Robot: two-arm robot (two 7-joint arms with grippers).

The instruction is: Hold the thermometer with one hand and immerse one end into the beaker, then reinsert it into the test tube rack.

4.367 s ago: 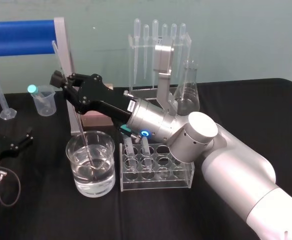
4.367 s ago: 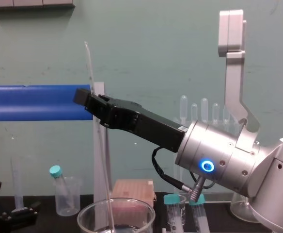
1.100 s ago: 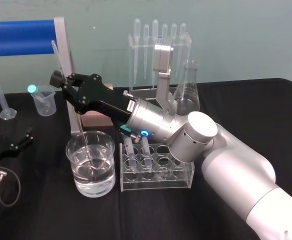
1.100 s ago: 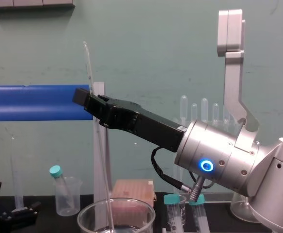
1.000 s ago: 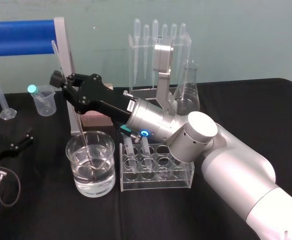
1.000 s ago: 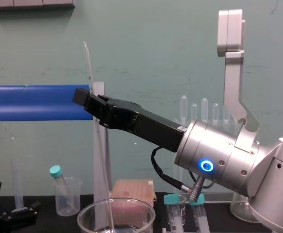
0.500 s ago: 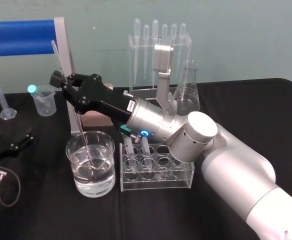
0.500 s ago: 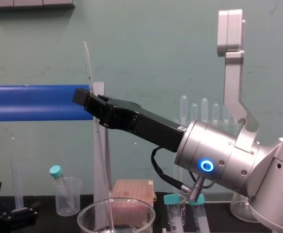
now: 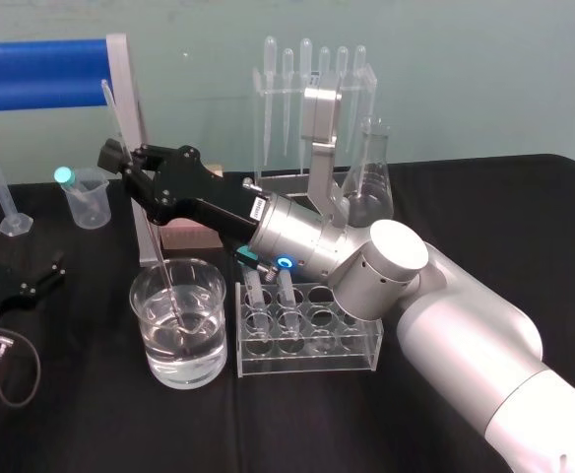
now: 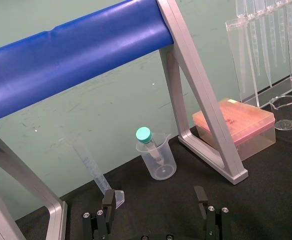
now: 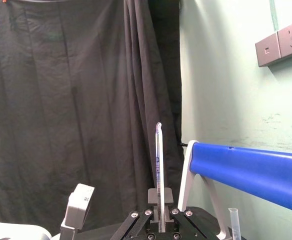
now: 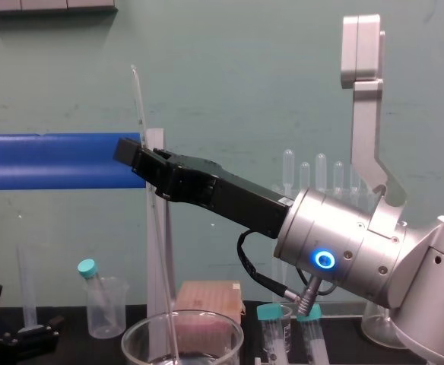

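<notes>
The thermometer, a long thin glass rod, slants down into the beaker, a wide clear glass vessel part full of water at the front left. Its lower end sits under the water near the bottom. My right gripper is shut on the rod's upper part, well above the rim, with the top end sticking out above the fingers. The chest view shows the same grip above the beaker rim. The clear test tube rack stands just right of the beaker. My left gripper is held open above the table at the far left.
A grey frame with a blue bar stands behind the beaker. A small plastic beaker holding a teal-capped tube, a measuring cylinder, a pink box, a pipette stand and a conical flask line the back.
</notes>
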